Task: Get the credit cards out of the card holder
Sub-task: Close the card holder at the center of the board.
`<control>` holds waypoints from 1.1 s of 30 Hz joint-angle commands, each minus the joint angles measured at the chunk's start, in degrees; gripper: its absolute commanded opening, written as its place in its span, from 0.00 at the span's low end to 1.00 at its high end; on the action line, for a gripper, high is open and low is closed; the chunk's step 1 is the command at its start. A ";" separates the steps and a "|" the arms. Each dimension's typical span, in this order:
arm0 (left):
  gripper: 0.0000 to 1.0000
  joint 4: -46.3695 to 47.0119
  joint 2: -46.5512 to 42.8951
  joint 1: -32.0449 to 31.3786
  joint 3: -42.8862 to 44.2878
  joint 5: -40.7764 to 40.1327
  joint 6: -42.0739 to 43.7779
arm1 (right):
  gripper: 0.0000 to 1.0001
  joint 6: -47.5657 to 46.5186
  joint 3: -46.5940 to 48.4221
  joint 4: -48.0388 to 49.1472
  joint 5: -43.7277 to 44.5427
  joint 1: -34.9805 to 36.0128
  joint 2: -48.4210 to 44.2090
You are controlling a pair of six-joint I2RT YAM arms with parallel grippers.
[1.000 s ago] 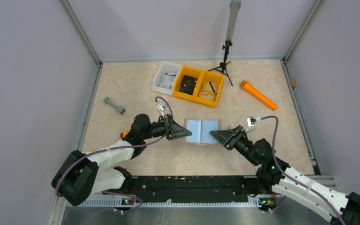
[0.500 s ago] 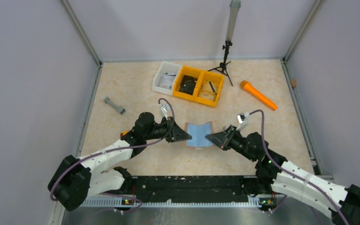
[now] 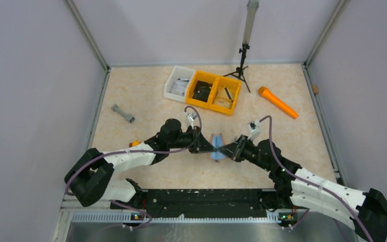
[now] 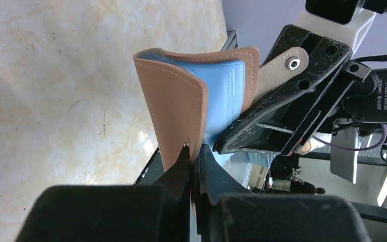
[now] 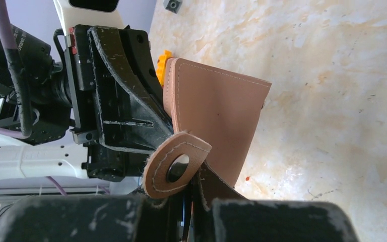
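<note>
Tabletop [image 3: 146,91]: left gripper [image 4: 194,152], right gripper [image 5: 195,174] pinch one holder [image 4: 176,101].

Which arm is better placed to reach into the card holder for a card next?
Probably the left. The left end effector and right end effector each pinch a flap of the card holder, but the left one faces the blue inside; the right one faces only brown outside.
</note>
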 commanded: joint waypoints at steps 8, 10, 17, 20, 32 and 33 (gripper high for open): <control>0.00 11.11 12.54 -1.12 2.78 -2.73 -0.71 | 0.53 -3.64 2.92 -5.59 1.78 0.40 -8.21; 0.00 11.84 15.68 -1.12 3.46 -2.59 -0.68 | 0.53 -4.59 3.27 -8.01 3.48 0.37 -9.42; 0.02 14.06 23.84 -1.27 5.51 -2.21 0.09 | 0.52 -7.55 2.71 -17.35 9.65 0.36 -11.90; 0.03 12.62 26.24 -1.40 6.34 -2.37 1.22 | 0.51 -8.83 2.54 -20.80 12.50 0.43 -14.77; 0.21 -5.73 22.66 -1.59 9.08 -9.94 10.75 | 0.74 -4.35 10.87 -49.56 35.95 0.30 -13.51; 0.22 -7.41 21.85 -1.56 9.33 -10.74 11.47 | 0.76 -2.96 10.97 -50.10 36.57 0.30 -11.31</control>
